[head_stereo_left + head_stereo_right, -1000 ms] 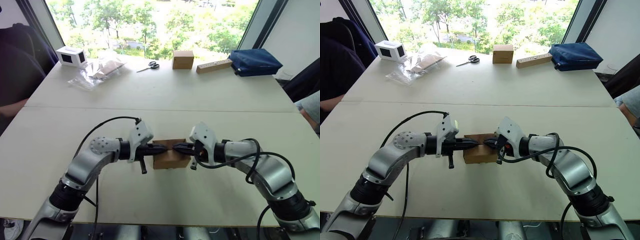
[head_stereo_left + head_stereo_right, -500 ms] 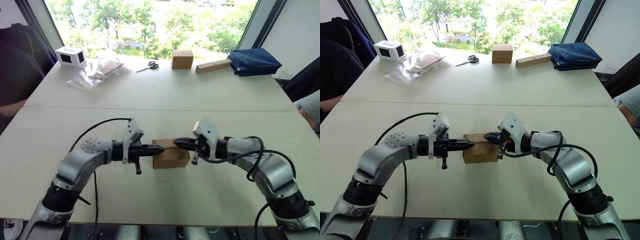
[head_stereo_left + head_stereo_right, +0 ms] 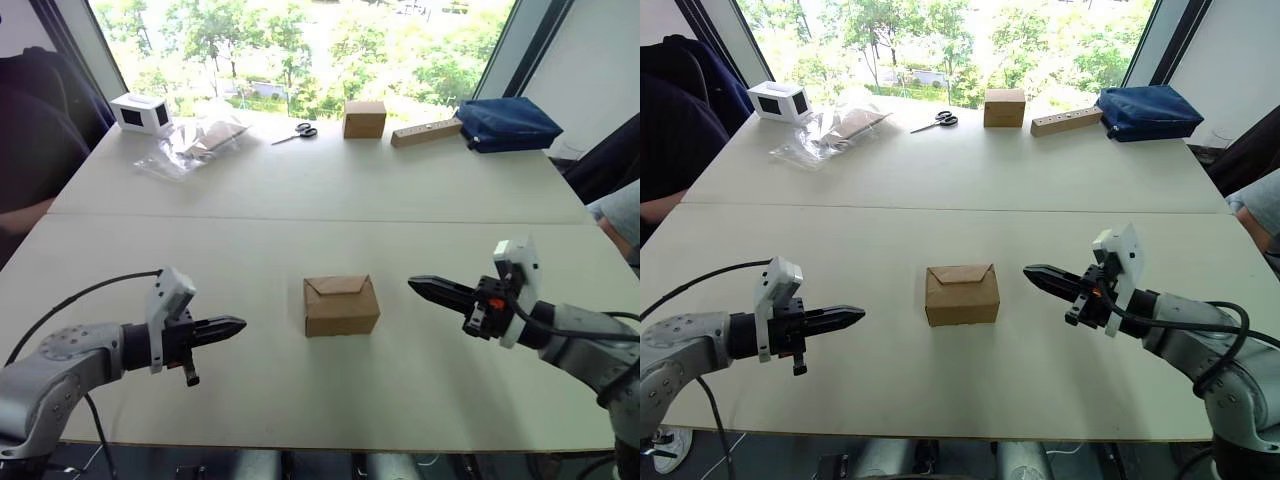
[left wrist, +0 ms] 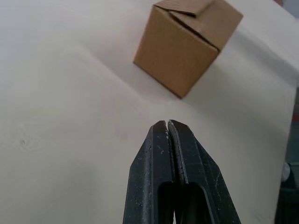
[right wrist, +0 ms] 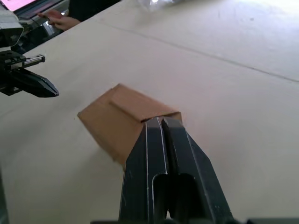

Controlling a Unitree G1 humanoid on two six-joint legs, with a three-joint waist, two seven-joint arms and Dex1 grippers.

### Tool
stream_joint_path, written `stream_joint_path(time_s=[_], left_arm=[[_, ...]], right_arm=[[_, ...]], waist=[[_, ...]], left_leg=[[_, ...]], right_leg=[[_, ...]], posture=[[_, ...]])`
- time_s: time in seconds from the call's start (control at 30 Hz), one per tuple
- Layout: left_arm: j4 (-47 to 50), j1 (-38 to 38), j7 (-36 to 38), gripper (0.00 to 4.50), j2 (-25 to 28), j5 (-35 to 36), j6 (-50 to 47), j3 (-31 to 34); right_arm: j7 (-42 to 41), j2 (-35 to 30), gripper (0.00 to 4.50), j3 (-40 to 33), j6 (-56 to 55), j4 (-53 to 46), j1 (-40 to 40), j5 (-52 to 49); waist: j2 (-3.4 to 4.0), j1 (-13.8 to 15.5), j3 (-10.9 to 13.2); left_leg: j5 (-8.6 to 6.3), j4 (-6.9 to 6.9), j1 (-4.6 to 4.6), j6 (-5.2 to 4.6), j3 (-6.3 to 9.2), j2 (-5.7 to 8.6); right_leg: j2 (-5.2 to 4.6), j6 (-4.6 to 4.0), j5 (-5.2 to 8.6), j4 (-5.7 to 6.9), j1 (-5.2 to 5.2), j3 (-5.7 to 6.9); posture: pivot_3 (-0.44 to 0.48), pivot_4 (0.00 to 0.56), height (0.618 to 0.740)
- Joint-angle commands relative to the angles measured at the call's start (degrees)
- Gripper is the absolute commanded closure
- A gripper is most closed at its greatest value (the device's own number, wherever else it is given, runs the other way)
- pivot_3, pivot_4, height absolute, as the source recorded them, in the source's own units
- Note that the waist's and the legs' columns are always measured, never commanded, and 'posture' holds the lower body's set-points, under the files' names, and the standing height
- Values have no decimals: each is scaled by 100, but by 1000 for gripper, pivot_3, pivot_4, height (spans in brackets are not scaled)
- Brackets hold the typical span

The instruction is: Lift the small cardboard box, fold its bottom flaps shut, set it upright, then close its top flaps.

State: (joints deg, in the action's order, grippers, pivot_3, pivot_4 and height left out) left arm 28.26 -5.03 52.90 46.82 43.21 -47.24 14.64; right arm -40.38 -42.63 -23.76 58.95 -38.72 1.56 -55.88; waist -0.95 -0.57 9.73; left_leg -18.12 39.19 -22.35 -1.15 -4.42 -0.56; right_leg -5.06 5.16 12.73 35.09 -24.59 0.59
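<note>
The small cardboard box stands upright on the white table in front of me, midway between my arms. Its top flaps lie folded down, meeting in an angled seam. The bottom flaps are hidden underneath. My left gripper is shut and empty, a hand's width left of the box and pointing at it. My right gripper is shut and empty too, a short way right of the box. The left wrist view shows the box beyond the closed fingertips. In the right wrist view the box sits just past the tips.
Along the far edge lie a white box with a dark window, a clear plastic bag, scissors, a squarer brown box, a wooden block and a blue pouch. A person's arm rests at the left.
Both grippers have pulled back sideways from the box, left to the left and right to the right. The box stays in place with its top flaps folded down.
</note>
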Motion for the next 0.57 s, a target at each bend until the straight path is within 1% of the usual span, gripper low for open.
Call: stream_joint_path(time_s=[0.03,0.2,0.4,0.57], left_arm=[[104,-281,84,4483,-45,-129,396,81],[186,-652,438,4483,235,-435,793,-33],[251,-744,487,4483,281,-301,713,5],[299,-722,403,4483,213,-127,512,-16]], right_arm=[[-152,-339,4500,-163,222,-305,576,-332],[-278,-577,4500,-142,40,-272,1062,-146],[-316,-640,4500,-58,-259,-161,1247,81],[-284,-634,4500,42,-373,-133,1222,158]], waist=[[1,6,1],[1,-8,0],[2,0,1],[2,0,1]], left_leg=[[0,0,-1,0,2,-2],[-1,-2,-6,1,-2,-4],[-2,-5,-10,2,-2,-4],[-2,-6,-12,2,-2,-4]], right_leg=[[0,-4,2,0,-2,1],[-2,-10,6,0,-11,-2],[-3,-12,7,-1,-16,-2],[-3,-12,7,-1,-20,-3]], posture=[[0,150,740],[0,150,740],[0,150,740],[0,150,740]])
